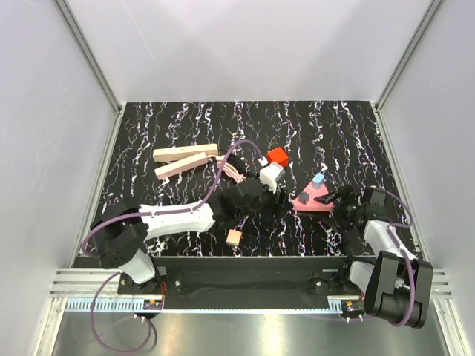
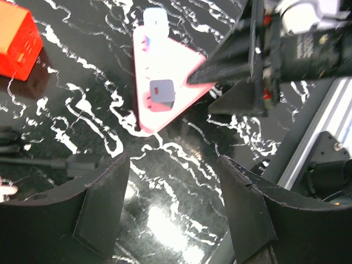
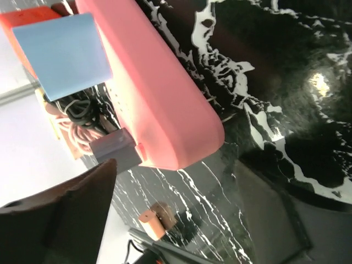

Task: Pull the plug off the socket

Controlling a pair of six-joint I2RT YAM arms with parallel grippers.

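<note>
Cream-beige and long, a bar [image 1: 185, 151] lies at the far left of the black marbled table [image 1: 148, 126], with a second bar of the same colour [image 1: 180, 167] just beside it. A coil of pink cable [image 1: 234, 168] sits at their right ends. Whether a plug sits in the socket I cannot tell. Both arms are close to it, toward the right half of the table.

The left end effector [image 2: 170, 165] hangs over bare table with its fingers wide and nothing between them, facing the socket, a pink triangular block [image 2: 165, 66]. On that block stand a small grey block [image 2: 162, 92] and a blue block [image 2: 155, 19]. A red cube [image 2: 19, 41] rests on the table near the block.

The right end effector [image 3: 176, 192] is at the block's right edge, fingers spread wide. The block's rounded corner lies near the gap between them, gripped by neither. A small tan cube [image 1: 234, 237] lies near the front edge.
</note>
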